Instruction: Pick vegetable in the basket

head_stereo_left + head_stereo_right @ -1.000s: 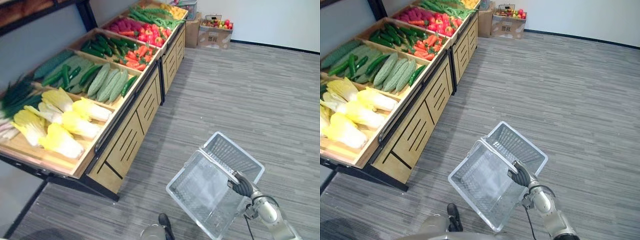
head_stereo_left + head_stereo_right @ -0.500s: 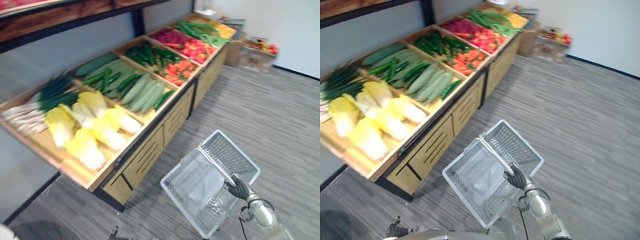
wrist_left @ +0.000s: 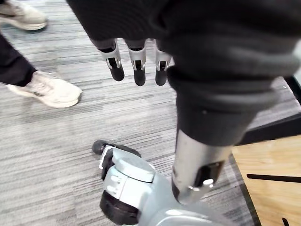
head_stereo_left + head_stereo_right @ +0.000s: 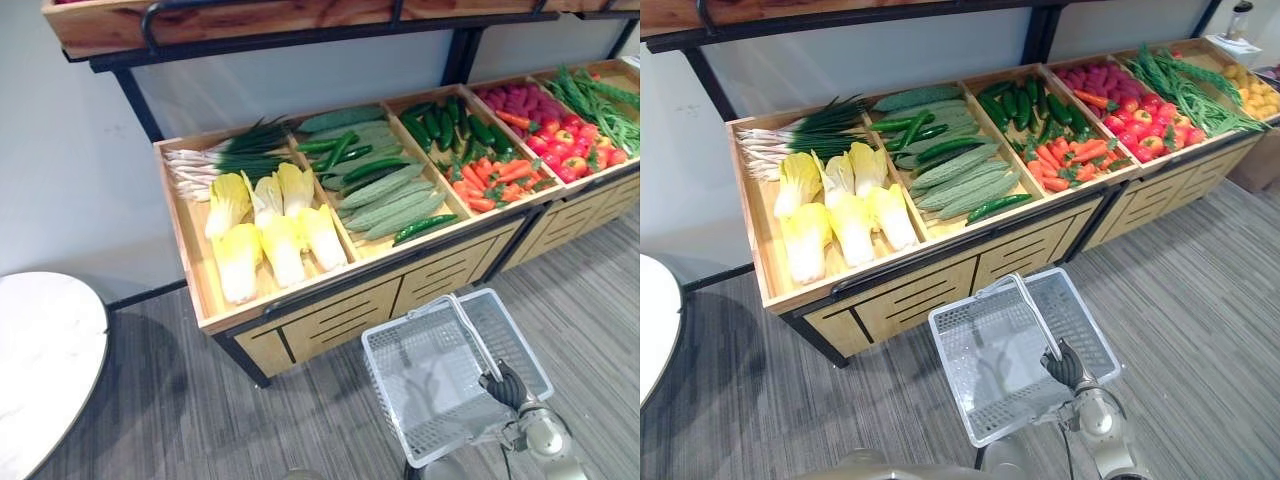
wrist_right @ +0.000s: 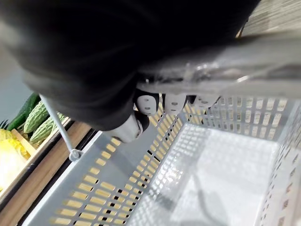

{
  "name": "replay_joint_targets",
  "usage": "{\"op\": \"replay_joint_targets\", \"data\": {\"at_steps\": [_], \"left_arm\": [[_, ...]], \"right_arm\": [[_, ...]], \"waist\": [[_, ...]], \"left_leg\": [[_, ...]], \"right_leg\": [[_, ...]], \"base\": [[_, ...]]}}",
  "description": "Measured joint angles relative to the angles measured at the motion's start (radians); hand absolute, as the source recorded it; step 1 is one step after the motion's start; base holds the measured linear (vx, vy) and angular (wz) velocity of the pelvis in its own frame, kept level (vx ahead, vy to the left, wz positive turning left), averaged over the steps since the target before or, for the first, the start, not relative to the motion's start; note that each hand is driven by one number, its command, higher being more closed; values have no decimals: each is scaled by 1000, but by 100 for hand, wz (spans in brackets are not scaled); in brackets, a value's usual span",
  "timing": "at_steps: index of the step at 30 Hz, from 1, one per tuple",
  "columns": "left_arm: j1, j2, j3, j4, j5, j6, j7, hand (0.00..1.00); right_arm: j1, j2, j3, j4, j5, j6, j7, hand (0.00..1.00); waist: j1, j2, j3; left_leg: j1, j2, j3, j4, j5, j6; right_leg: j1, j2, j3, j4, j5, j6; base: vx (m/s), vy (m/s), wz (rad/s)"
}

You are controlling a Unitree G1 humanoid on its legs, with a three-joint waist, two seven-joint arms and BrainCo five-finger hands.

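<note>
- Swung round since a moment ago, my view now faces the wooden stand (image 4: pixel 330 315) head-on; the camera moved, not the things.
- My right robot hand (image 4: pixel 1065 368) stays curled round the handle (image 4: pixel 1032 312) of the grey basket (image 4: pixel 995 365), just in front of the stand.
- My left robot hand (image 3: pixel 138 59) hangs with straight, relaxed fingers above the grey striped floor (image 4: pixel 180 410).
- Vegetables lie in the stand's compartments: cabbages (image 4: pixel 280 245), bitter gourds (image 4: pixel 390 205), carrots (image 4: pixel 495 180).
- A round white surface (image 4: pixel 40 350) stands left of the stand.
- A person's shoe (image 3: pixel 47 89) rests well apart from the stand.
</note>
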Motion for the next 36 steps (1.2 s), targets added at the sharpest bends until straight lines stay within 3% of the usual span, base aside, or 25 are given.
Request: {"op": "replay_joint_targets", "data": {"at_steps": [2,3,4,5,8,12,17,21,24,29,36], "left_arm": [[0,-16,1,1,0,0,-3,0],[1,-24,1,1,-1,-5,-2,0],[0,-29,1,0,-2,-6,-2,0],[-1,-37,0,-4,-2,-10,0,0],[-5,-33,3,-37,1,-22,1,0],[-11,-29,12,-50,18,-35,1,0],[-27,-26,13,-89,17,-56,3,0],[-56,-15,11,-180,-3,-78,34,0],[-75,16,11,-268,-43,-95,44,0],[-87,49,6,-440,-151,-106,62,0],[-109,92,4,-698,-159,-142,71,0]], "right_arm": [[13,0,-18,23,2,11,20,100],[19,1,-32,44,2,11,32,100],[24,2,-43,48,2,12,36,100],[34,2,-71,49,2,12,37,100],[57,8,-129,86,31,23,35,100],[84,47,-187,120,35,49,12,100],[91,74,-190,121,25,37,-19,100],[92,86,-184,124,19,32,-43,100],[91,92,-173,124,19,20,-56,100],[98,91,-126,116,21,2,-89,100],[100,100,-86,124,21,3,-120,100]], "waist": [[0,7,-9],[1,-7,-20],[0,4,-33],[-9,-4,-44],[-37,8,-56],[-37,3,-55],[-37,6,-55],[-39,23,-54],[-38,27,-42],[-60,33,-42],[-60,37,-44]], "left_leg": [[-47,15,67,73,56,0],[-62,17,126,71,101,2],[-67,19,158,62,119,6],[-73,26,230,25,145,12],[-60,24,375,-110,227,16],[-2,5,499,-268,321,24],[2,-18,498,-379,344,21],[29,-21,501,-465,342,20],[31,-18,505,-466,306,20],[12,-35,507,-472,297,26],[16,-49,508,-472,291,36]], "right_leg": [[63,-6,-33,-71,3,-1],[91,-18,-63,-116,24,2],[102,-21,-76,-136,35,6],[115,-30,-116,-164,58,5],[143,-66,-238,-175,67,1],[220,-75,-364,-209,67,1],[231,-46,-391,-272,86,10],[228,-17,-386,-308,117,9],[211,-12,-352,-303,116,16],[185,-16,-284,-300,117,14],[175,-13,-232,-300,122,8]], "base": [[120,-99,55],[132,-72,46],[195,-84,69],[191,-54,85],[155,1,113],[59,2,92],[-51,27,32],[-126,51,0],[-139,68,-10],[-81,44,-2],[56,9,0]]}}
